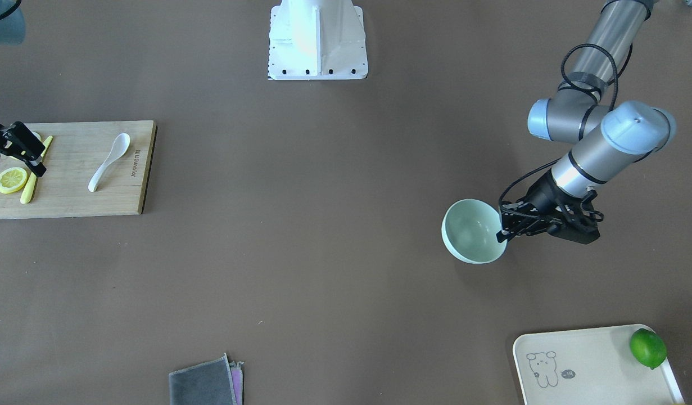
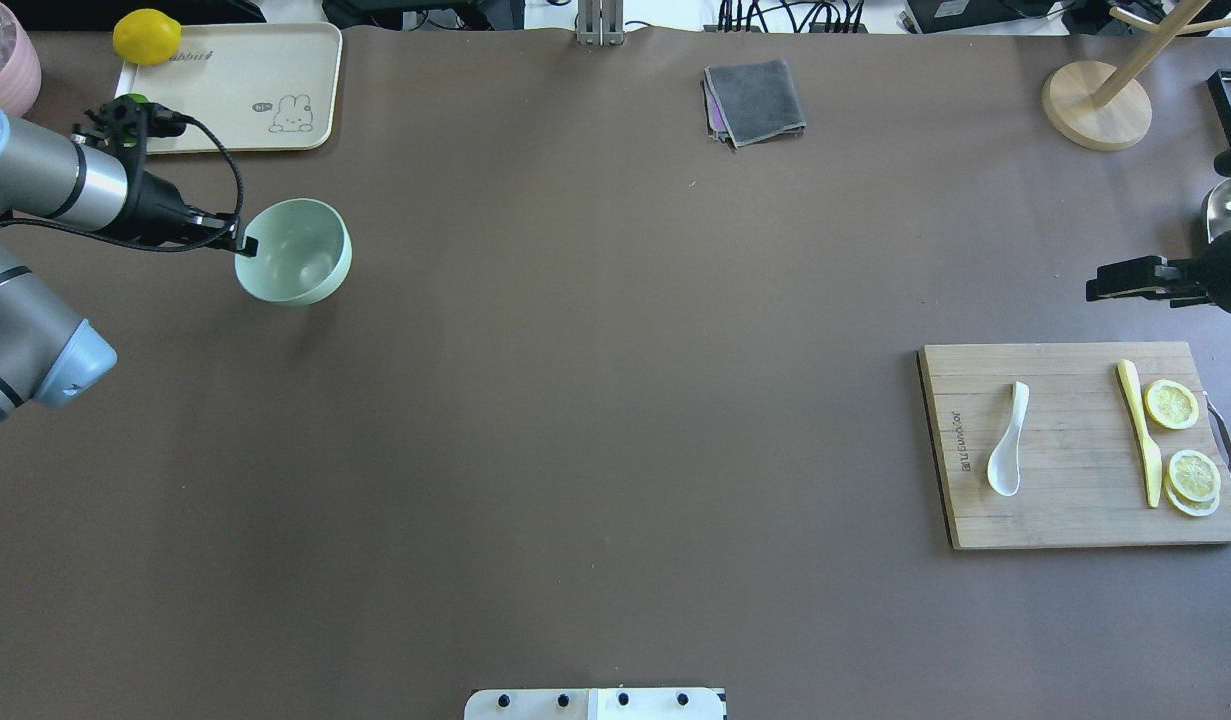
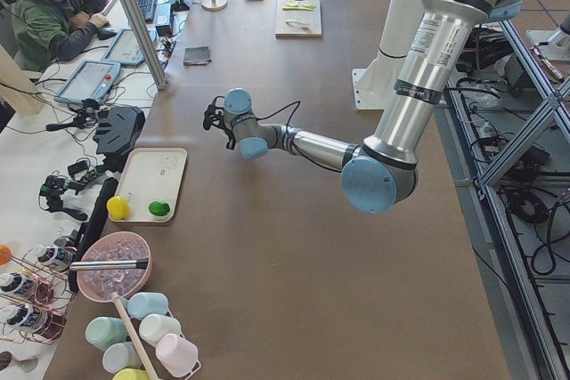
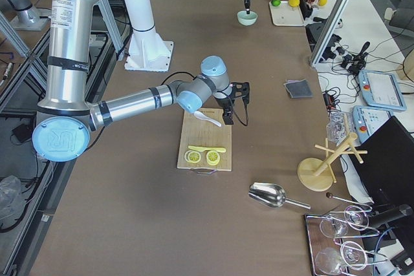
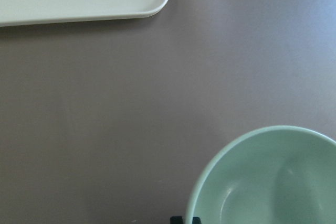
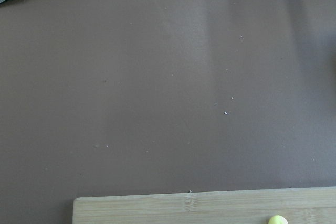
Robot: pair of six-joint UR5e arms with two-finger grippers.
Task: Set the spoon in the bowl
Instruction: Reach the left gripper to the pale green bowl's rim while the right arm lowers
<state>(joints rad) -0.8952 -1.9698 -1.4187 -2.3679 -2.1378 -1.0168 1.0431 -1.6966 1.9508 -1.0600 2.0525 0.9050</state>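
Spoon (image 2: 1006, 460) lies flat on the cutting board (image 2: 1065, 500) on the robot's right side. Clock directions are from the overhead view, 6 toward the robot. The spoon's long axis runs roughly along the 12–6 line, scoop toward 6 and handle tip toward 12, leaning slightly to 1. A yellow knife (image 2: 1140, 435) lies parallel at its 3 o'clock, clearly apart, with lemon slices (image 2: 1172, 404) just beyond it. Right gripper (image 2: 1095, 280) hangs past the board's far edge, jaws apparently apart and holding nothing. The spoon sits at about its 7 o'clock, so this is by far the nearer arm. Nothing stands between them, so I'd drop across the handle, not the scoop. Bowl (image 2: 305, 255) is the full table width away, between 9 and 10 o'clock from the spoon. Left gripper (image 2: 243, 245) looks clamped on its rim, and the bowl seems tilted, possibly lifted. Further out are a grey cloth (image 2: 755, 100), a cream tray (image 2: 225, 100) at 10 and a wooden stand (image 2: 1095, 105) at 1, all off the carry line.
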